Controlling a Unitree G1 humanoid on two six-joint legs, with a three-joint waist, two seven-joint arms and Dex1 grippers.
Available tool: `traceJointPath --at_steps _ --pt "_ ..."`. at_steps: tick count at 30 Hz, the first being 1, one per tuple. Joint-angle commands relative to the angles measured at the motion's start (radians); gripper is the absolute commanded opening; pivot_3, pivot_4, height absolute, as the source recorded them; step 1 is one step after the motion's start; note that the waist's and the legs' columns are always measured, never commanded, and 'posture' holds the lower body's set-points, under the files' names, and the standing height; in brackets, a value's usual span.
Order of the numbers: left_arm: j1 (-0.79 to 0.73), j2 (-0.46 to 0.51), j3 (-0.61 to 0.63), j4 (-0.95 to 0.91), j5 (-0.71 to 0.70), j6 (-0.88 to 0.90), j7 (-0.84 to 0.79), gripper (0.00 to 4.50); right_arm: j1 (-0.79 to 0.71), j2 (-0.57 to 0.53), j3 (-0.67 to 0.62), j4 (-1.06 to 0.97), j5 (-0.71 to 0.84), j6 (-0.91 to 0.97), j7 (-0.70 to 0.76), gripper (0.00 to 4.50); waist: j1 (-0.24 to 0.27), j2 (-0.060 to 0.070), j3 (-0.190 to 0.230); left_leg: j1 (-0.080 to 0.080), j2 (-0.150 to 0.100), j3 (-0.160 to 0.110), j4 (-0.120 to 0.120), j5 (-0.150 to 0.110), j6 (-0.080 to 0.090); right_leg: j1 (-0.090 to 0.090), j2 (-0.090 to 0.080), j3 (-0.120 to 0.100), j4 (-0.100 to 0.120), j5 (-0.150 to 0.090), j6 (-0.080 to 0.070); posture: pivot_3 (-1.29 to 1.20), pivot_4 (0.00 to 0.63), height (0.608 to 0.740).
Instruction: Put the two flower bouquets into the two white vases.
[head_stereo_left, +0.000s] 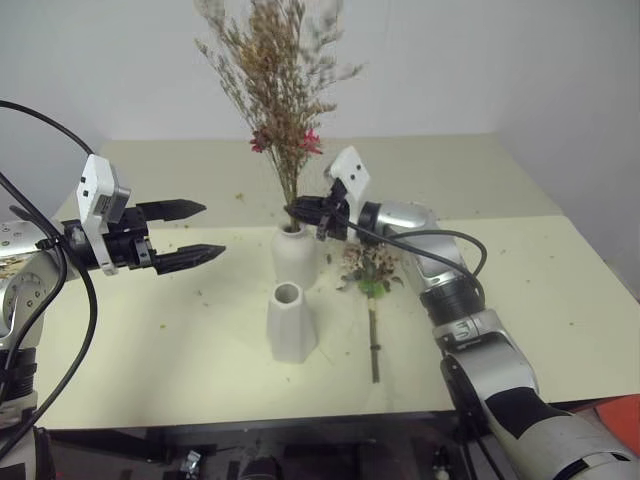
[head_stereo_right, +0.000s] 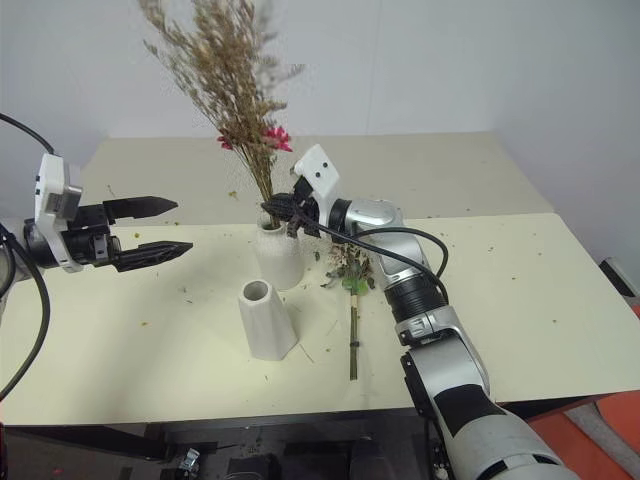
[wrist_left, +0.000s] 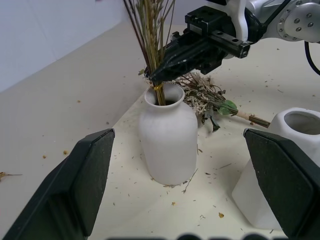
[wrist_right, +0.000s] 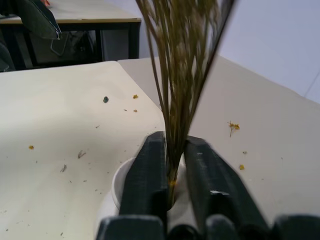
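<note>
Your right hand (head_stereo_left: 300, 212) pinches the light, brittle dry sprigs (head_stereo_left: 275, 70) low at the bottle vase (head_stereo_left: 295, 258) mouth; left hand (head_stereo_left: 195, 233) gapes empty.

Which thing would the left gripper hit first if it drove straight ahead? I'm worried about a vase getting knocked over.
Probably the bottle-shaped vase: in the left wrist view it stands between the open fingers of the left gripper. The cone vase sits off to one side. Depth is unclear.
</note>
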Motion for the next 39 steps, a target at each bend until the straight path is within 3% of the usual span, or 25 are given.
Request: traceJointPath --at_steps 1,7,12,15,22,27,31,34,39 --pt "-0.025 0.02 0.038 -0.01 -0.01 -0.01 0.0 4.5 -0.008 -0.018 -0.013 -0.026 -0.006 -0.021 0.004 2.21 0.0 0.0 0.0 0.0 0.0 0.0 0.0 0.0 0.0 0.0 0.0 0.0 0.0 0.0 0.0 0.0 0.15 0.74" --pt "-0.031 0.019 0.033 -0.005 -0.006 -0.016 -0.003 4.5 0.039 -0.103 -0.012 -0.14 0.001 0.014 0.06 4.25 0.004 0.0 0.0 0.0 0.0 0.0 0.0 0.0 0.0 0.0 0.0 0.0 0.0 0.0 0.0 0.0 0.15 0.74" --pt "-0.041 0.01 0.026 -0.023 -0.022 -0.014 -0.012 4.5 0.113 -0.249 -0.033 -0.294 0.03 0.145 0.123 4.25 0.01 0.0 0.0 -0.001 0.0 0.0 0.0 0.0 0.0 0.0 -0.001 0.0 -0.001 0.0 0.001 0.0 0.15 0.74" --pt "-0.043 0.009 0.028 -0.035 -0.044 -0.002 -0.026 4.5 0.129 -0.34 -0.047 -0.389 0.074 0.327 0.149 4.25 0.013 0.0 0.0 -0.001 0.0 0.0 0.0 0.0 0.0 0.0 -0.001 0.0 -0.001 -0.001 0.001 0.0 0.15 0.74" --pt "-0.052 0.025 0.019 -0.08 -0.123 0.071 -0.084 4.5 0.006 -0.517 -0.036 -0.473 0.239 1.029 0.156 4.25 0.012 0.0 0.0 0.0 0.0 0.0 0.0 0.0 0.0 0.0 0.0 0.0 0.0 -0.001 0.001 0.0 0.15 0.74" --pt "-0.046 0.037 0.012 -0.093 -0.154 0.086 -0.159 4.5 -0.099 -0.627 0.164 -0.484 0.289 1.299 0.167 4.25 0.014 0.0 0.0 -0.001 0.0 0.0 0.0 0.0 0.0 0.0 0.0 0.0 -0.002 -0.004 0.006 0.0 0.15 0.74" --pt "-0.032 0.026 0.013 -0.104 -0.163 0.071 -0.204 4.5 -0.223 -0.68 0.423 -0.34 0.405 1.34 0.187 4.25 0.011 0.0 0.0 -0.002 0.0 0.001 0.0 0.0 0.0 -0.002 -0.001 0.0 -0.003 -0.004 0.006 0.0 0.15 0.74" --pt "-0.004 0.017 0.019 -0.124 -0.162 0.059 -0.222 4.5 -0.298 -0.635 0.579 -0.194 0.5 1.34 0.144 4.25 0.008 0.0 0.0 -0.003 0.0 0.001 0.0 0.0 0.0 -0.002 -0.001 0.0 -0.003 -0.004 0.006 0.0 0.15 0.74" --pt "0.02 0.009 0.027 -0.148 -0.165 0.055 -0.217 4.5 -0.349 -0.523 0.673 -0.018 0.613 1.34 0.011 4.25 0.001 0.0 0.0 -0.009 -0.001 0.001 0.001 0.0 0.0 -0.009 -0.001 0.001 0.0 -0.002 0.002 0.0 0.15 0.74"
